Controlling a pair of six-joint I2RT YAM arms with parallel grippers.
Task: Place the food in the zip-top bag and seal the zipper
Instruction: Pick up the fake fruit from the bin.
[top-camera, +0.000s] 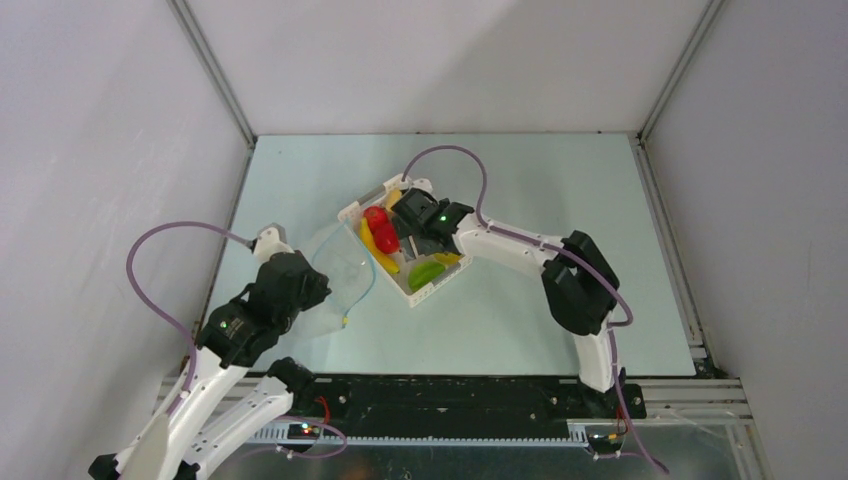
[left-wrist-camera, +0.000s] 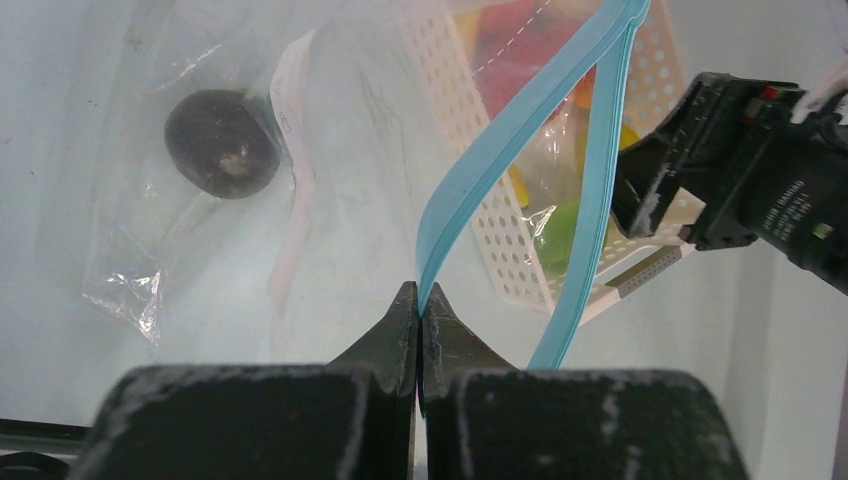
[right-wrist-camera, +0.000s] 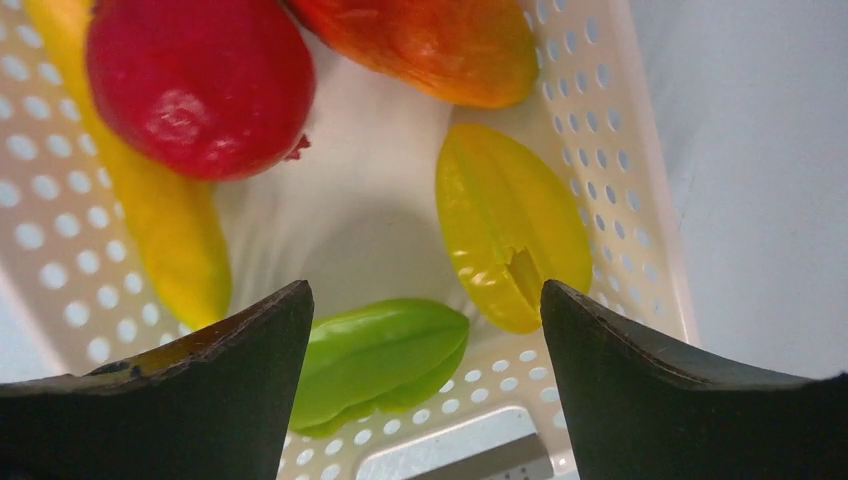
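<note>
My left gripper (left-wrist-camera: 420, 295) is shut on the light-blue zipper (left-wrist-camera: 500, 150) of the clear zip-top bag (top-camera: 335, 275), holding one lip so the mouth gapes toward the basket. A dark egg-shaped fruit lies inside the bag beside its white label (left-wrist-camera: 295, 150). My right gripper (right-wrist-camera: 425, 290) hangs open inside the white slotted basket (right-wrist-camera: 620, 150). A green piece (right-wrist-camera: 380, 355) lies low between its fingers, untouched. A yellow ridged piece (right-wrist-camera: 510, 225), a red apple (right-wrist-camera: 200, 85), a banana (right-wrist-camera: 170, 230) and an orange-red mango (right-wrist-camera: 440, 45) lie around it.
The basket (top-camera: 352, 212) sits mid-table, just right of the bag's mouth. The right arm (top-camera: 575, 280) reaches in from the right. Grey walls close in the table on three sides.
</note>
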